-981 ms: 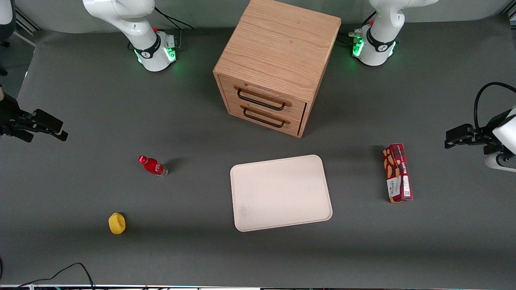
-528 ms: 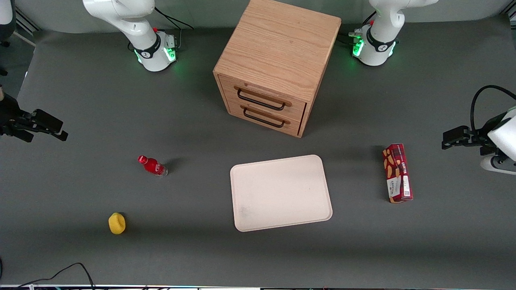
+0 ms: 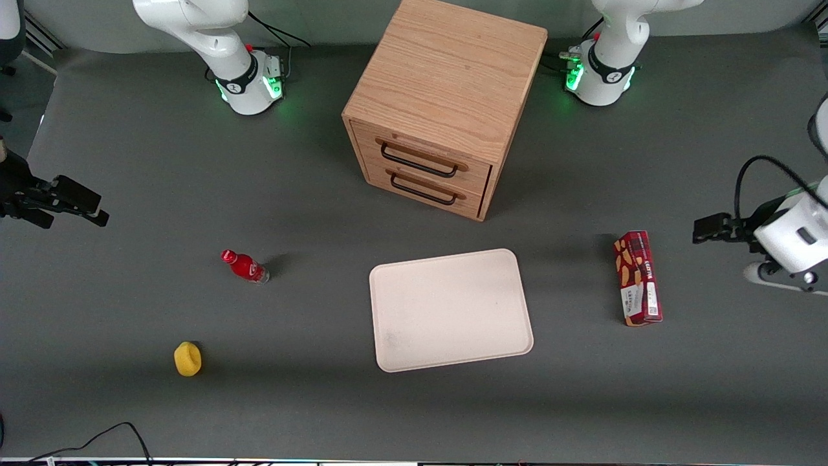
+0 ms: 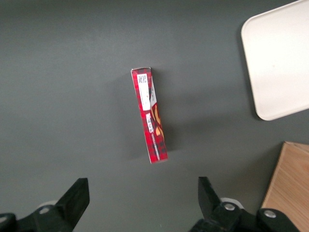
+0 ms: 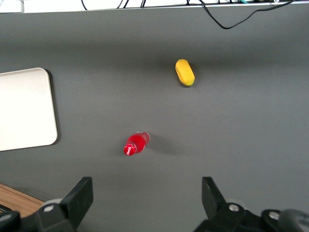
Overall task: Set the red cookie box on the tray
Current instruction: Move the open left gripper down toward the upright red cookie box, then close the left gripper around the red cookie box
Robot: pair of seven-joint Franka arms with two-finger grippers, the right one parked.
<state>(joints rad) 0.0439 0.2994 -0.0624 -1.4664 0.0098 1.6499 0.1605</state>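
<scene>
Cardboard-light and stiff, I judge, the red cookie box lies on the worktop beside the tray, apart; my pincer, spread wide and empty above it, should clamp its long sides mid-length.

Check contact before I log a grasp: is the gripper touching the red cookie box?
Apart. The left wrist view shows the open gripper with bare table between its fingers and the red cookie box.
</scene>
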